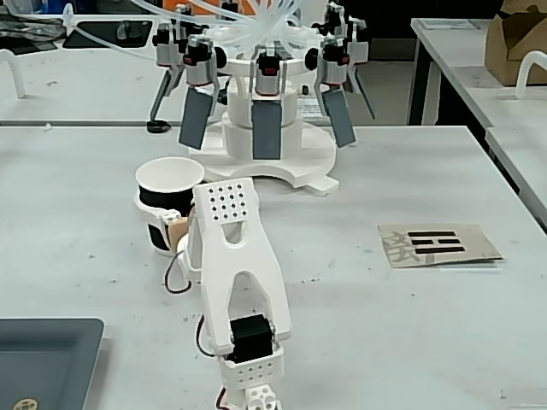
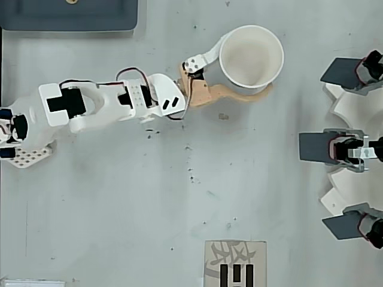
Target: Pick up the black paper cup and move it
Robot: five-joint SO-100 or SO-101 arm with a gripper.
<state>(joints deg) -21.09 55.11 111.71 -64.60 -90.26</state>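
On the table, left of centre in the fixed view: the black paper cup stands upright with its mouth open to the ceiling
Cup from overhead: black paper cup shows a white rim and a pale, empty-looking inside, near the top of that view
Arm: the white arm reaches from the near edge toward the cup; in the overhead view it stretches from the left side of the picture
Claw: the gripper has a white finger against the cup's left side and a tan finger curving under its lower side, as overhead shows them; the jaws sit around the cup wall, closed onto it as far as I can judge
Lift: cup appears to rest on the table, not raised
Handling: likely very light and thin-walled, so it should dent under a hard squeeze; matte paper ought to grip well
Where to hold: mid-wall, below the stiff rolled rim, which is roughly where the fingers sit
Risk: a tapered wall may slip downward out of the jaws if the squeeze is loose
Other things: a white rig with grey paddles stands beyond the cup; a printed card lies to the right; a dark tray at near left
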